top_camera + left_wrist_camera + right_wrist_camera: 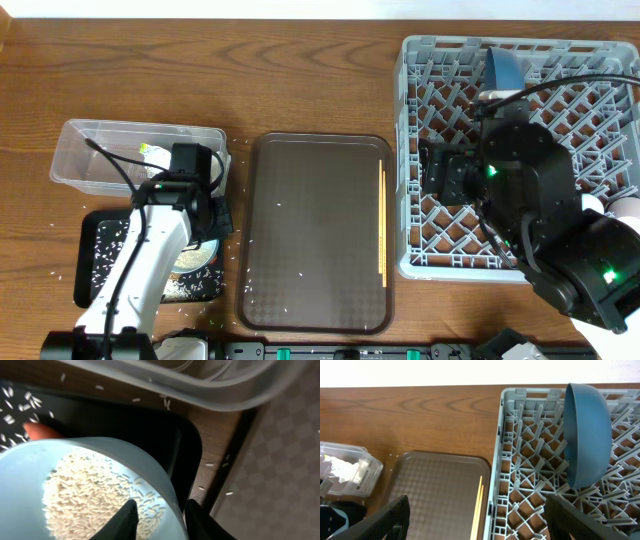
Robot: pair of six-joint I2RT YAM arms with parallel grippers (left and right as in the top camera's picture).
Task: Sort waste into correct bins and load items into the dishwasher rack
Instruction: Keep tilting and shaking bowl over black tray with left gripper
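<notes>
White bowl with a pale blue inside (152, 474) is at the shallow black rectangular tray (150, 425), its rim between the fingers of the left claw (162, 510), one finger inside and one outside. Whether it rests on the tray or is lifted cannot be told. Loose white rice grains (85, 495) are heaped in it, and more are strewn over the tray and the wooden tabletop (220, 435). A small orange carrot (42, 432) lies on the tray just beyond the bowl's rim.

The tray's far edge is parted from the clear rectangular plastic tub (210, 380) by a narrow strip of tabletop, and its right corner lies near the large dark brown serving tray (285, 460). Thin wooden chopsticks (382, 220) are laid along that tray's right edge, so most of its patterned floor is exposed.

The right claw (477, 510) is spread wide over the left part of the large square grey plastic rack (510, 425). A large blue bowl (585, 435) stands on edge among the pegs at the far side.
</notes>
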